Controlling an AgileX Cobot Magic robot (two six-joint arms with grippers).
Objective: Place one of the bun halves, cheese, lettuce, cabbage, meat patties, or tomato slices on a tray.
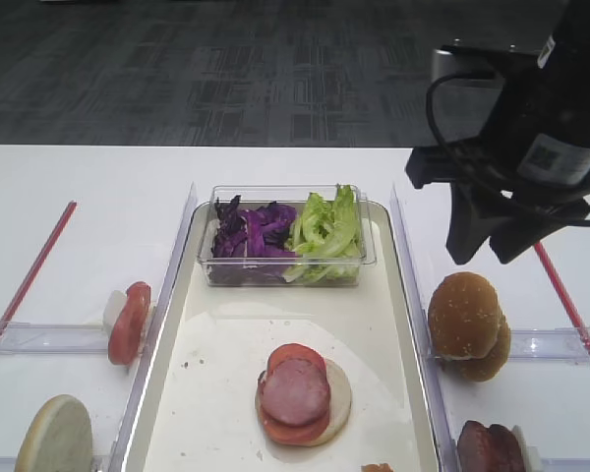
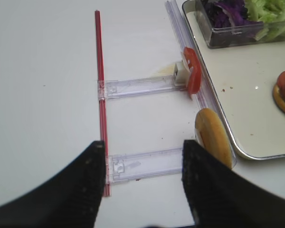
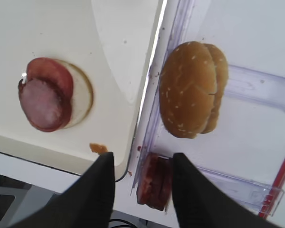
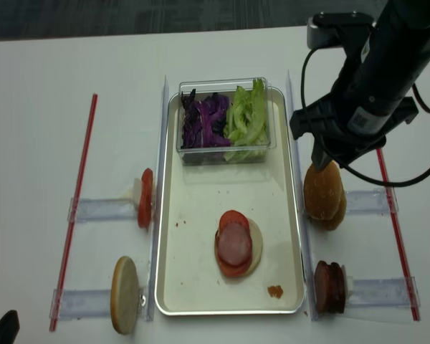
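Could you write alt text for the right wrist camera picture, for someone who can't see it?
Two open black gripper fingers frame sesame bun halves and meat patties standing in clear holders. Left, on a cream tray, a small stack is topped by a meat slice.

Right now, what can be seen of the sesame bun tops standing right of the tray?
The sesame bun tops are two golden-brown domed halves speckled with pale seeds, bread-like and matte. They stand on edge, one leaning against the other, in a clear plastic rack just outside the tray on its right rim. The nearer dome hides most of the one behind it. The right gripper hangs above with its jaws apart and nothing between them, not touching the buns.
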